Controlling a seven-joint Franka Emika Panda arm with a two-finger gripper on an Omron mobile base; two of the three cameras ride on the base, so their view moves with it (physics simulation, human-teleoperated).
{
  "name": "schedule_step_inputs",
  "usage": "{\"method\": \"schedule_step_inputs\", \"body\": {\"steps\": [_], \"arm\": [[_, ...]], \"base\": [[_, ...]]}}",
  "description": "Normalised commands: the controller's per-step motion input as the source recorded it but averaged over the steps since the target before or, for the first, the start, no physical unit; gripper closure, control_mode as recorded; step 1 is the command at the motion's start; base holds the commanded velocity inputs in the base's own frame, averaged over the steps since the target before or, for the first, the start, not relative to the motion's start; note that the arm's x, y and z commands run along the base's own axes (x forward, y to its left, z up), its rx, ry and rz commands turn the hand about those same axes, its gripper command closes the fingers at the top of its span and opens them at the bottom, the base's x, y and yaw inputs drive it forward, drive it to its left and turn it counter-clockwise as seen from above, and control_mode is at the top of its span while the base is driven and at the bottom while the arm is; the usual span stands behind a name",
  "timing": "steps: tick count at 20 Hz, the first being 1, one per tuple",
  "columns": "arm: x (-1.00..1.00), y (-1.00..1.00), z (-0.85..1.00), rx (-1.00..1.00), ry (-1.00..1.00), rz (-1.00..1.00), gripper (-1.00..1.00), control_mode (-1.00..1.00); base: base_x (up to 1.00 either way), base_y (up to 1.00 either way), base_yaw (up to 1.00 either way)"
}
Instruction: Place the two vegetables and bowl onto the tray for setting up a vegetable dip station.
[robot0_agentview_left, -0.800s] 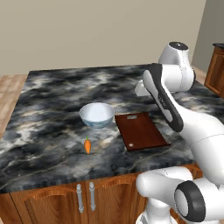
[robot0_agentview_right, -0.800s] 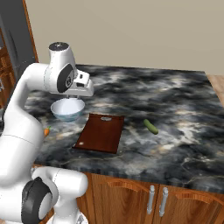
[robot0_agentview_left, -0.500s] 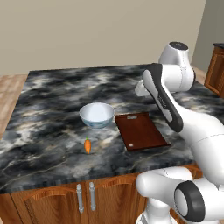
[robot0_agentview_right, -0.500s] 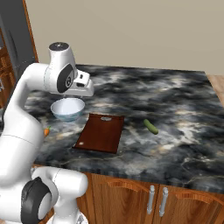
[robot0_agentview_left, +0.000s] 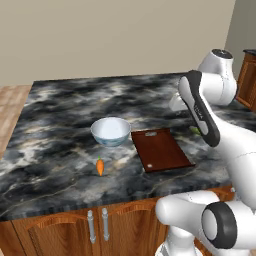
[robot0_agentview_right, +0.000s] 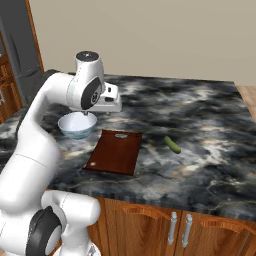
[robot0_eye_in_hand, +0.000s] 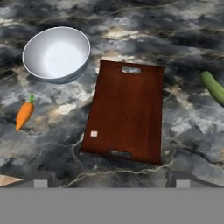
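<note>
Tray (robot0_eye_in_hand: 126, 113) lay bare mid-counter (robot0_agentview_left: 60, 107), nothing loaded; first pick appeared pending. Bowl (robot0_eye_in_hand: 57, 53) sat just off the tray's far-left corner. Green vegetable (robot0_agentview_right: 172, 144), possibly a cucumber, lay right of the tray; carrot (robot0_eye_in_hand: 24, 114) left. Gripper (robot0_eye_in_hand: 113, 179) hung above the tray, tips spread, empty. Next: descend onto one item.

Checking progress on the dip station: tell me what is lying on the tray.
Nothing: the tray is bare. The carrot, green vegetable and bowl sit apart on the counter. Nothing covers the tray's surface.
</note>
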Motion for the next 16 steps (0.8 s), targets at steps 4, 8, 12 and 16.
{"method": "schedule_step_inputs", "body": {"steps": [4, 8, 12, 16], "arm": [[0.15, -0.59, -0.14, -0.01, 0.0, 0.11, -1.0, -1.0], [0.24, -0.55, -0.22, -0.04, 0.0, 0.09, -1.0, -1.0], [0.28, -0.53, -0.25, -0.06, 0.0, 0.08, -1.0, -1.0], [0.32, -0.46, -0.29, -0.07, 0.0, 0.07, -1.0, -1.0]], "base": [[0.0, 0.0, 0.0], [0.0, 0.0, 0.0], [0.0, 0.0, 0.0], [0.0, 0.0, 0.0]]}}
